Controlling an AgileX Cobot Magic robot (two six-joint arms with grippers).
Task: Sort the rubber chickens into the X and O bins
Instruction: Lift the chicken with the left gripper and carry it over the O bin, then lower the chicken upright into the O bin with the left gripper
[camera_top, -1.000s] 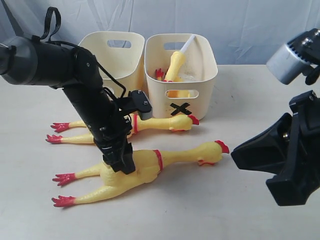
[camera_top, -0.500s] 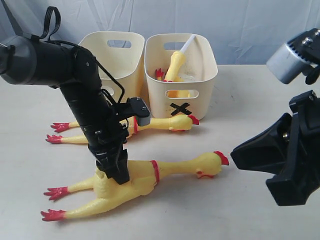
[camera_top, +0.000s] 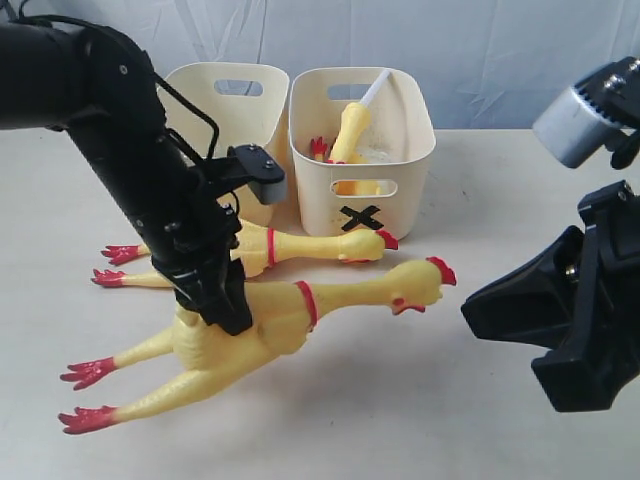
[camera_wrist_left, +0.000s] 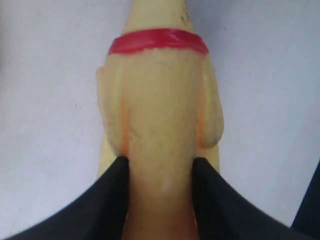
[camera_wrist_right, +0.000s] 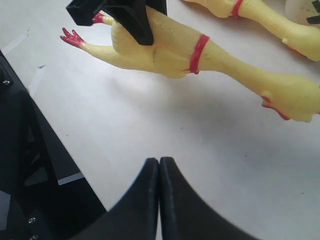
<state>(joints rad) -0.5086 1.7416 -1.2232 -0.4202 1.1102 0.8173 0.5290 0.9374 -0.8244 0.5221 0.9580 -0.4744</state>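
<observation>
Left gripper (camera_top: 222, 305) is pinching your chicken (camera_top: 275, 325) mid-body, head pointing right; X bin (camera_top: 408, 205) sits upper-centre, up-right of it.

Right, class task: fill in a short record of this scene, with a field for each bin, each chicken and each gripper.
X bin: black X on its front; the right one of the pair
other bin: beside it; mark hidden by the left arm
binned chicken: inside X bin, next to a white tube
held chicken: head end raised above the table
second chicken: lying on the table in front of the bins, untouched
left gripper: shut on held chicken, at its body
right gripper: shut, empty, over the table
</observation>
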